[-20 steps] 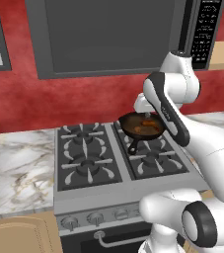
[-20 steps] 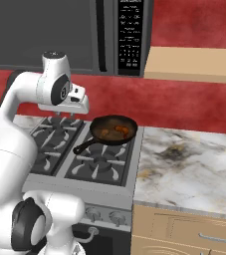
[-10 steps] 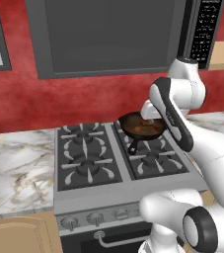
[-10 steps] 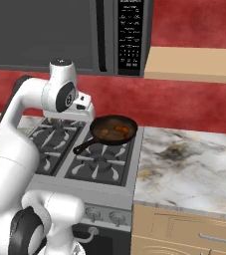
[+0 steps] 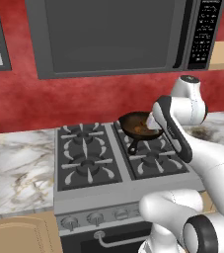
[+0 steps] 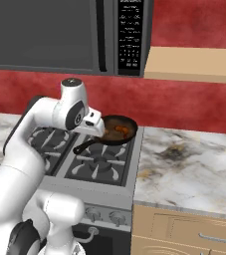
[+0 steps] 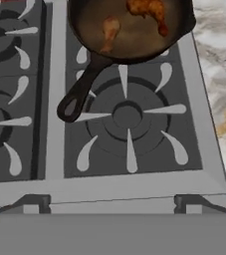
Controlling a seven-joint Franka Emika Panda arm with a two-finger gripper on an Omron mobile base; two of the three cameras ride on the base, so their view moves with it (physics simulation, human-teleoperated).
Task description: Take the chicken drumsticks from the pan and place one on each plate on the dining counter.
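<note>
The pincer [image 6: 100, 130], jaws spread and grasping nothing, hangs at centre frame beside the round dark cast-iron pan [image 7: 129, 30]. Two reddish-orange glossy chicken drumsticks [image 7: 147, 11] lie inside it at upper centre; its black handle [image 7: 79, 92] reaches over the grey stove [image 7: 129, 149], marble counter [image 6: 189, 159] to the right.

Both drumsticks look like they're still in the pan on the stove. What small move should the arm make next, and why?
Probably move the hand forward and down over the pan toward the nearer drumstick. Both drumsticks sit inside it, the other farther back, and the hand view looks at the front burner rather than at the meat.
</note>
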